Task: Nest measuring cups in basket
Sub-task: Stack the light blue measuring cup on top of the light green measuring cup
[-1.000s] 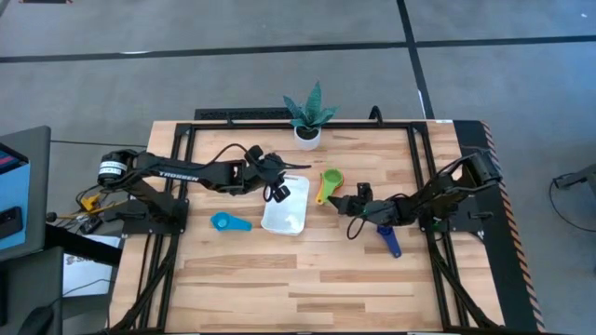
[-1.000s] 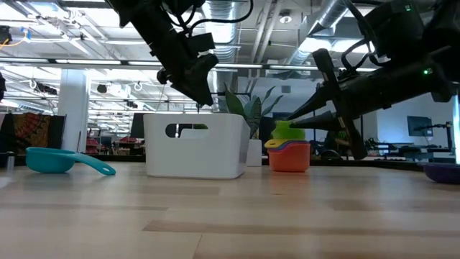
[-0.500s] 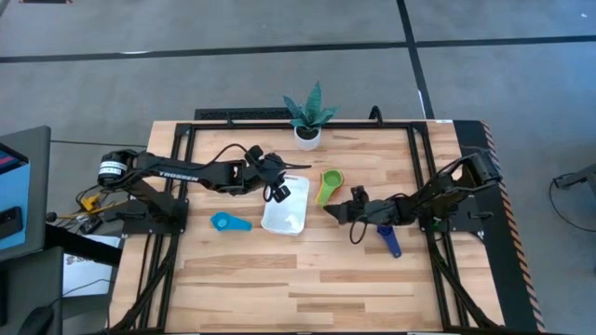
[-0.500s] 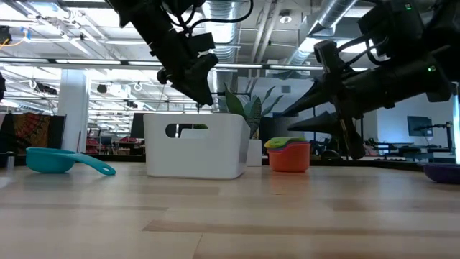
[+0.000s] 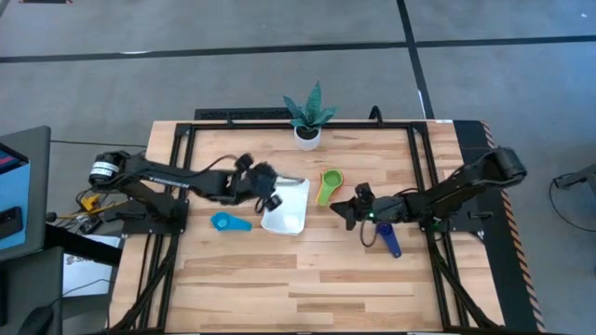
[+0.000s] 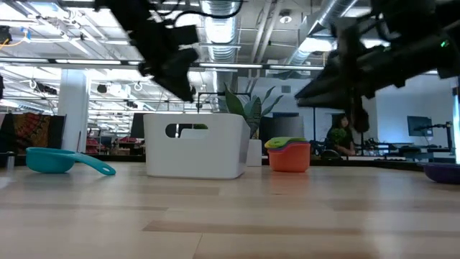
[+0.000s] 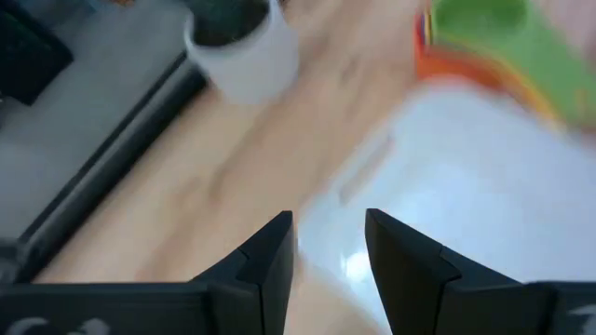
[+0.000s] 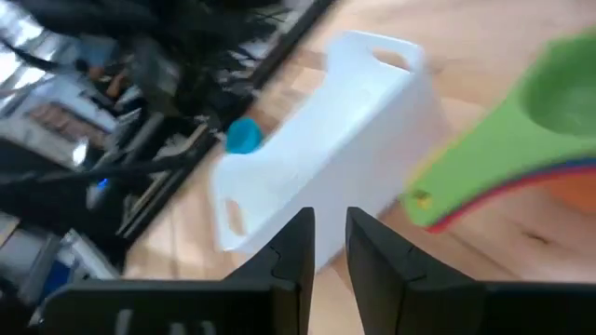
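Hovered empty with fingers slightly parted: left gripper point(image 5: 265, 197) over the white basket point(image 5: 289, 216), right gripper point(image 5: 346, 213) just beside the green-topped stack of measuring cups point(image 5: 328, 183), drawing back after setting the green cup on it.

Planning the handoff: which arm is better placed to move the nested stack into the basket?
Right. Its end effector sits beside the nested stack; the left end effector is across the basket.
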Controlling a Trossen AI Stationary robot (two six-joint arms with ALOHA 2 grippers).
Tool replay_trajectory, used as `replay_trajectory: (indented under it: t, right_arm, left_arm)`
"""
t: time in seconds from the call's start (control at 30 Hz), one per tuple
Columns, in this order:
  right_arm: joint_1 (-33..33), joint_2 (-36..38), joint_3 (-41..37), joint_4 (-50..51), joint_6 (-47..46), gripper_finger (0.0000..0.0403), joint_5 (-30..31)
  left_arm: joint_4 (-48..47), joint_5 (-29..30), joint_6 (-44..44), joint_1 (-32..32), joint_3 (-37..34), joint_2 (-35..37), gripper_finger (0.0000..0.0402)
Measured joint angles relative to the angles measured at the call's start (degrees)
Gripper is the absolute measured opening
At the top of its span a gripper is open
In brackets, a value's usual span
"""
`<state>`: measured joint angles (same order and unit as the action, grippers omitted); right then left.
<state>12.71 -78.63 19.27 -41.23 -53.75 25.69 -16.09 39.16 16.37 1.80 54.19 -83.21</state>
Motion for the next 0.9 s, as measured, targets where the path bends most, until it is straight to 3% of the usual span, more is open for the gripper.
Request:
replay_trajectory:
  t: [0.2,0.33,0.6,0.7,0.9]
  right_arm:
    - [4.00,6.67,0.09,4.89,7.84,0.0086,5.56]
    - [4.56,8.37,0.04,4.83,10.93,0.0085,5.96]
    - [4.46,8.04,0.81,5.78,11.34,0.0085,6.03]
    - [4.46,8.06,0.94,7.20,11.36,0.0085,5.95]
    - [4.46,8.15,0.94,7.59,11.78,0.0085,5.91]
  left_arm:
    - [-1.38,0.11,10.72,7.14,-9.36,8.07,0.0125]
    - [-4.45,-0.58,19.04,10.36,-14.67,13.41,0.0125]
    - [-27.70,-4.78,42.68,10.98,-16.96,17.71,0.0125]
    - [-33.01,-10.02,44.01,11.00,-16.98,17.57,0.0125]
    - [-34.15,-17.73,41.44,11.00,-16.98,17.54,0.0125]
